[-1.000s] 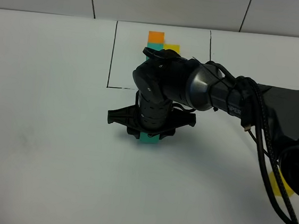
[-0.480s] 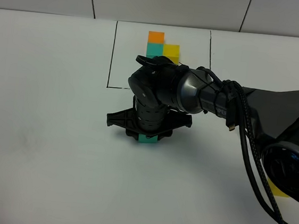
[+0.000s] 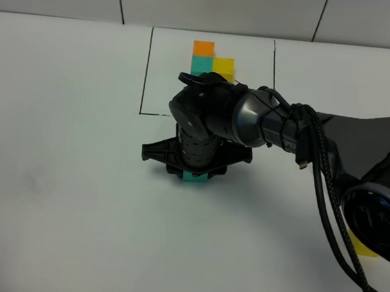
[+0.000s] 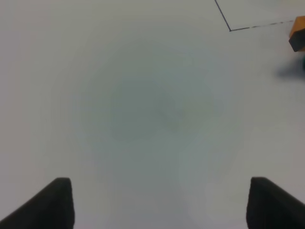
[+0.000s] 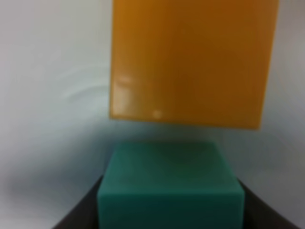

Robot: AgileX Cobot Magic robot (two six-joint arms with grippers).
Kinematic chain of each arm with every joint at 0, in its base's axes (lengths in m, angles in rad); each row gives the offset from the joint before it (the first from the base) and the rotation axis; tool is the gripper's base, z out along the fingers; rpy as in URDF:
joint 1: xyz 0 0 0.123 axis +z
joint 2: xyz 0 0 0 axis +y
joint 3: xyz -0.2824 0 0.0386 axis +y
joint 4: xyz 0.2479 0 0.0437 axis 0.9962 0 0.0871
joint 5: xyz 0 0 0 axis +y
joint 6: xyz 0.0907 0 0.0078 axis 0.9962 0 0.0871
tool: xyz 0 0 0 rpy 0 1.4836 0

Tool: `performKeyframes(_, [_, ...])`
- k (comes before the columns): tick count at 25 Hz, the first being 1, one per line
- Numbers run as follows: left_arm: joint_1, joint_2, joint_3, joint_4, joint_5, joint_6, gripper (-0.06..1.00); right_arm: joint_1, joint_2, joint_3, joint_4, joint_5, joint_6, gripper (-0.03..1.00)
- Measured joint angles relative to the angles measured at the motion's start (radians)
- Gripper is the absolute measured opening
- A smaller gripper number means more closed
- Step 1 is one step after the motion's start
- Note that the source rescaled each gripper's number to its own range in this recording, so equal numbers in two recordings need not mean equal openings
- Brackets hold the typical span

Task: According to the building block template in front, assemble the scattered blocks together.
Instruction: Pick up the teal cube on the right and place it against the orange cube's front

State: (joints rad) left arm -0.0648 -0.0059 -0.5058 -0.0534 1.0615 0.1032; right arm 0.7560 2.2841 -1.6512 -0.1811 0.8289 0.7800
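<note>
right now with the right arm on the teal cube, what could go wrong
The right gripper holds the teal block just short of the orange block, whose near edge sits slightly skewed; pushing them together could shove it askew instead of joining flush. The yellow block lies by the right arm's cables, which might drag it.

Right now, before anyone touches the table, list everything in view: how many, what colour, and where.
table: one, white, under everything.
drawn frame: one, thin black lines, far side of the table.
building block template: one, orange, teal and yellow cubes joined in an L, inside the drawn frame.
teal cube: one, teal, mid-table, between the fingers of the right hand.
orange cube: one, orange, just beyond the teal cube.
yellow cube: one, yellow, near right, partly hidden by the right arm.
right hand: one, black, closed on the teal cube.
left hand: one, black, open over bare table.
</note>
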Motion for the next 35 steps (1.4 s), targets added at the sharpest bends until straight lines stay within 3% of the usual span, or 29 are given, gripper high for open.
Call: performKeyframes(35, [0.000, 0.000, 0.000, 0.000, 0.000, -0.001, 0.69, -0.006, 0.014, -0.009, -0.061, -0.042, 0.010, 0.03])
